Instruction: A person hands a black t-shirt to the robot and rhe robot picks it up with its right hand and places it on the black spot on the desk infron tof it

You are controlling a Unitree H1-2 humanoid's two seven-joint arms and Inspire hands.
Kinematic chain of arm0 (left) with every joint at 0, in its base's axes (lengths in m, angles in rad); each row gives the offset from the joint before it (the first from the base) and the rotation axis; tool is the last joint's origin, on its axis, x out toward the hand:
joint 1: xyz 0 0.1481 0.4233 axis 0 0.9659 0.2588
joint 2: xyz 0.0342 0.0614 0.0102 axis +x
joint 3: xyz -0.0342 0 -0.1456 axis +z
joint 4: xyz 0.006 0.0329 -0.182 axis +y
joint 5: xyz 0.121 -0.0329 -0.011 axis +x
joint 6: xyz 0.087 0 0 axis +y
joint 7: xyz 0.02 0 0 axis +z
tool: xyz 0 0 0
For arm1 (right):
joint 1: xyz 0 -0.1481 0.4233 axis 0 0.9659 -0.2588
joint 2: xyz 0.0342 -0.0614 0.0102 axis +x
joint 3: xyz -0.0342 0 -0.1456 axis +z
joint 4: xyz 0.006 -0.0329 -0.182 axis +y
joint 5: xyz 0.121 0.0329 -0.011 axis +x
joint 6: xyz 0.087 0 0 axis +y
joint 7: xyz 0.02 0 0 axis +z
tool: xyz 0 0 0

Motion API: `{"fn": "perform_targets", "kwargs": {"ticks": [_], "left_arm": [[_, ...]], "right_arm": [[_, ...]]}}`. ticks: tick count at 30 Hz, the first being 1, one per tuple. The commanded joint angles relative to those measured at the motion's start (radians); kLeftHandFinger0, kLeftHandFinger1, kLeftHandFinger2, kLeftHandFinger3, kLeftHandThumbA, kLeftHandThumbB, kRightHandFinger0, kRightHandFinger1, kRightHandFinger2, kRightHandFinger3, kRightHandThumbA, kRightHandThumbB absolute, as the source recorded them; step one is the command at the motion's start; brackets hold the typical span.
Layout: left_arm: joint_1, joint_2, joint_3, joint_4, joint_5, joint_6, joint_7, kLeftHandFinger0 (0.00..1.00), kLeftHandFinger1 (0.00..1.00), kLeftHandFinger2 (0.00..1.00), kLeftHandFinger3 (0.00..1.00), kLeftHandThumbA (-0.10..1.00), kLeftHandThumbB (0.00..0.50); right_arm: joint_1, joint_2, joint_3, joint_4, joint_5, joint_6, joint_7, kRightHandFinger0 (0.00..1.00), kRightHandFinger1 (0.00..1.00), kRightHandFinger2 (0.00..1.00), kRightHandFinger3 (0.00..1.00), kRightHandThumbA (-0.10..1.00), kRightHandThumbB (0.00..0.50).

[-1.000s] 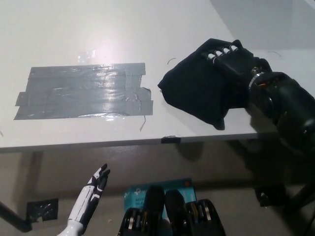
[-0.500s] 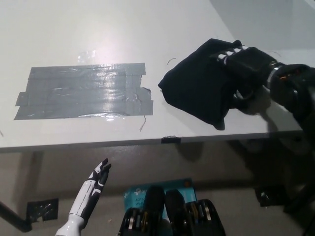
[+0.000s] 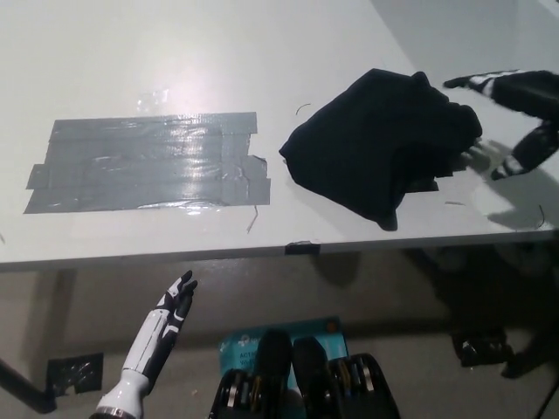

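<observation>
A crumpled black t-shirt (image 3: 377,147) lies on the white desk (image 3: 288,52), right of centre near the front edge. My black right hand (image 3: 517,113) is open at the picture's right edge, just right of the shirt and apart from it, holding nothing. A dark grey taped patch (image 3: 148,162) covers the desk's left part, a short gap left of the shirt. My white left hand (image 3: 166,321) hangs open below the desk's front edge at the lower left.
The desk's front edge (image 3: 297,248) runs across the middle of the picture. A teal packet (image 3: 293,340) lies on the floor below. A taped square (image 3: 74,374) marks the floor at lower left. Desk legs stand at lower right.
My right hand has let go of the t-shirt and drawn back to the right, its fingers spreading. The shirt stays on the desk. The left hand rose slightly.
</observation>
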State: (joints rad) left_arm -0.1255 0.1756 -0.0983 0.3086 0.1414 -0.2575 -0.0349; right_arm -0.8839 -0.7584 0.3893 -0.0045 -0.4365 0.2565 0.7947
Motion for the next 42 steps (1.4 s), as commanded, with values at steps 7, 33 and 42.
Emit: {"fn": "perform_targets", "kwargs": {"ticks": [7,33,42], "left_arm": [[0.069,0.004,-0.026,-0.045,0.01,-0.015,-0.026,1.0,1.0,1.0,1.0,1.0,0.5],[0.096,-0.014,-0.021,-0.008,0.002,-0.054,-0.005,1.0,1.0,1.0,1.0,1.0,0.498],[0.112,-0.021,-0.02,-0.019,0.01,-0.037,-0.001,1.0,1.0,1.0,1.0,1.0,0.5]], "right_arm": [[0.189,-0.096,-0.5,-0.473,0.45,0.214,0.013,1.0,1.0,1.0,1.0,1.0,0.474],[1.037,0.85,-0.472,-0.409,0.474,-0.133,-0.351,1.0,1.0,1.0,1.0,1.0,0.174],[1.035,0.796,-0.424,-0.207,0.375,-0.252,-0.414,1.0,1.0,1.0,1.0,1.0,0.235]]}}
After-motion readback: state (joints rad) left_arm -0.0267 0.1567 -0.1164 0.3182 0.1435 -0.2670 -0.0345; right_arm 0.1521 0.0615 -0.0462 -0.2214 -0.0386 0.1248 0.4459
